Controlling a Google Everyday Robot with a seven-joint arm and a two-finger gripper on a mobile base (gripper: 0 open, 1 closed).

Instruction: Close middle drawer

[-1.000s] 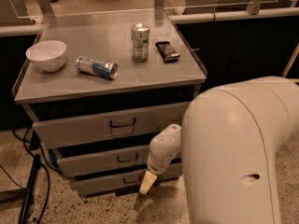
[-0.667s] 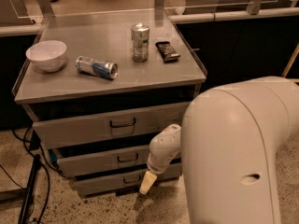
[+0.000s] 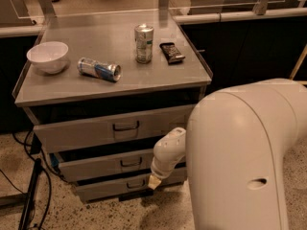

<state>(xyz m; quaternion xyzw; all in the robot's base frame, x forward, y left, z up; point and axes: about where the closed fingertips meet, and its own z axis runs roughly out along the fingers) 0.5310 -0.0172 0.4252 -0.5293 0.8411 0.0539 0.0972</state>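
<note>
Though ajar, grey middle drawer (image 3: 91,166) beside claw (image 3: 153,181).

Grey metal cabinet top (image 3: 72,87), flat, with a low raised lip at its side edges. Four items rest directly on it. White bowl (image 3: 47,56), upright, at the left edge. Blue and silver can (image 3: 99,69), lying on its side, just right of the bowl. Second can (image 3: 144,43), standing upright, towards the rear right. Dark snack packet (image 3: 171,52), lying flat just beside the upright can. Speckled floor (image 3: 120,214) carries the cabinet; dark cables (image 3: 21,140) trail at its left. Gripper (image 3: 154,181) hangs low before the cabinet front, above the floor.
</note>
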